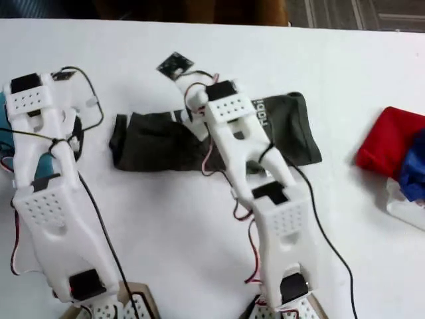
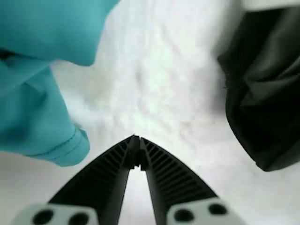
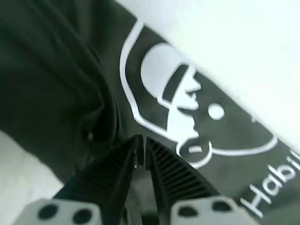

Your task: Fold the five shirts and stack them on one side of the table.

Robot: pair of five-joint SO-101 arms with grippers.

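- The teal shirt (image 2: 33,93) lies crumpled at the far left edge of the white table (image 1: 166,226), partly under the left arm.
- The left tool (image 2: 137,140) is closed with nothing in it, fingertips meeting over bare table between the teal shirt and the dark shirt (image 1: 156,143).
- The dark shirt lies mid-table as a long, rumpled band, its white print facing up.
- The right tool (image 3: 140,143) is closed, with its tips down against the dark shirt beside the print; I cannot tell whether any cloth is pinched.
- A small black square (image 1: 174,65), part of the right arm, shows just behind the dark shirt.
- At the right edge lies a folded red shirt (image 1: 388,143), with a blue shirt (image 1: 415,166) touching it.
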